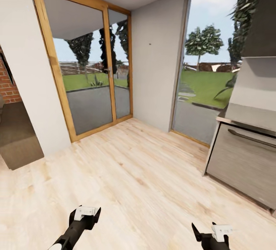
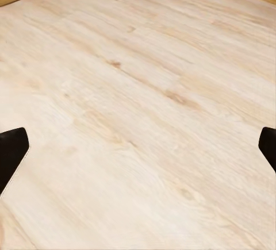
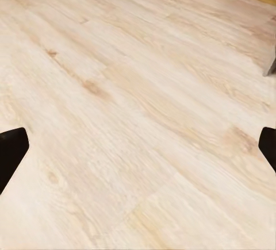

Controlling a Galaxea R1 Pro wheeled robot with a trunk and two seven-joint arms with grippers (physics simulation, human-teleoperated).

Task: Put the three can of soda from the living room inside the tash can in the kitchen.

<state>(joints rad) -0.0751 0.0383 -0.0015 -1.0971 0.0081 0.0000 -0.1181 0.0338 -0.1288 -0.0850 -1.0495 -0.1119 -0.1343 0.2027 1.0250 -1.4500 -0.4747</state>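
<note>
Facing a glazed door [image 1: 90,66] and window [image 1: 205,69] across bare wood floor [image 1: 134,165]. Steel appliance front [image 1: 241,158] of the kitchen at right; brick [image 1: 7,81] at far left. Left gripper [image 1: 85,214] and right gripper [image 1: 209,231] low, fingers [image 2: 11,152] spread wide, holding nothing. No cans or bin in sight.

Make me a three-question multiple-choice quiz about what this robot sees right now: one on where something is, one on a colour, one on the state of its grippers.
1. The brushed-metal appliance front stands at the head view's
A. right
B. left
C. middle

2. The glass door's frame is
A. black
B. white
C. light wood

3. The left gripper and right gripper are
A. open, holding nothing
B. each shut on a can
C. one holding a bin

Answers: 1 A, it sits at the right edge. 2 C, orange-tan timber. 3 A, only wooden floor shows between the spread fingertips.
</note>
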